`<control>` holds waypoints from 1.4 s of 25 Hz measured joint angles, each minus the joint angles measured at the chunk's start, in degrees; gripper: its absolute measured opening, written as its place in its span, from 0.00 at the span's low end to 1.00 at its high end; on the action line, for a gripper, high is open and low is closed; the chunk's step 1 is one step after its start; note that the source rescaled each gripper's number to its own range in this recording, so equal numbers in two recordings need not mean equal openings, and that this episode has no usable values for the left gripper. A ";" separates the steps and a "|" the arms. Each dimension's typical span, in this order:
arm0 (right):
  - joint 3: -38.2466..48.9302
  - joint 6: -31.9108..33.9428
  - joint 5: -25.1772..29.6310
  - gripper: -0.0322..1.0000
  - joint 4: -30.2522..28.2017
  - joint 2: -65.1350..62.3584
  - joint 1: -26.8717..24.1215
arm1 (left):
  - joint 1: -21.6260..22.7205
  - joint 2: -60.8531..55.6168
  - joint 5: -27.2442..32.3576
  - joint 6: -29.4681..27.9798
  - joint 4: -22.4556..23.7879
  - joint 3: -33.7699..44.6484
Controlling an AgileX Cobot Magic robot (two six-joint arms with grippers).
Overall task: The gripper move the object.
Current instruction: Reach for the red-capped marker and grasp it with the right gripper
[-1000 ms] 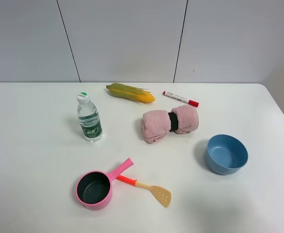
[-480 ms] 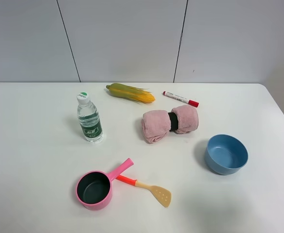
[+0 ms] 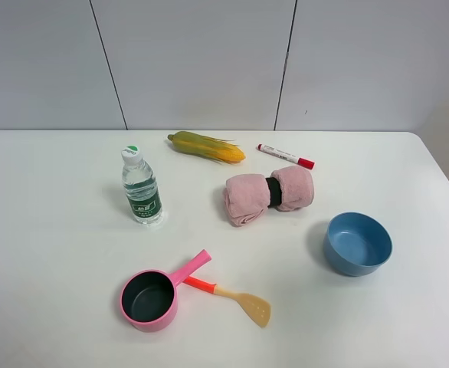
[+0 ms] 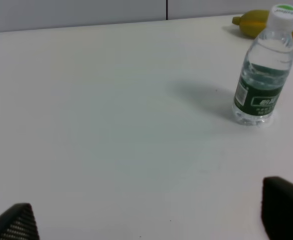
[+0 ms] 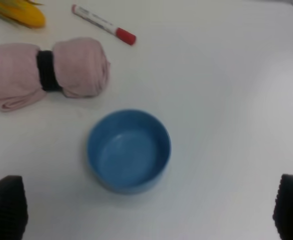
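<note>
With both pairs of jaws wide and empty, risks rolling the marker pen (image 3: 286, 156), lying at the far side of the counter (image 3: 56, 253) just behind the towel roll (image 3: 247, 201) near the corn cob (image 3: 206, 146), or snagging that towel through a low, skewed approach.

On my bench (image 3: 56, 230) I count seven things, one of each kind: one marker pen (image 3: 285, 156), one corn cob (image 3: 206, 146), one water bottle (image 3: 141, 188), one rolled pink towel (image 3: 269, 195) with one black band around it, one blue bowl (image 3: 357, 244), one pink saucepan (image 3: 152, 295) and one spatula (image 3: 232, 296).
</note>
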 joint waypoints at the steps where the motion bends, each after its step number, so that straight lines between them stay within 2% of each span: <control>1: -2.47 -0.05 0.00 1.00 -1.41 3.64 2.04 | 0.00 0.00 0.00 0.00 0.00 0.00; 8: -24.82 -0.55 0.63 1.00 -12.17 29.11 13.69 | 0.00 0.00 0.00 0.00 0.00 0.00; 14: -42.07 -3.79 0.98 1.00 -12.73 48.11 18.44 | 0.00 0.00 -0.05 0.00 0.00 0.00; 19: -47.39 -7.87 0.93 1.00 -12.08 59.15 20.52 | 0.00 0.00 -0.05 0.00 0.00 0.00; 25: -47.46 -15.44 0.33 1.00 -5.79 65.91 18.95 | 0.00 0.00 -0.05 0.00 0.00 0.00; 35: -47.51 -30.07 -5.05 1.00 8.11 72.86 5.50 | 0.00 0.00 -0.05 0.00 0.00 0.00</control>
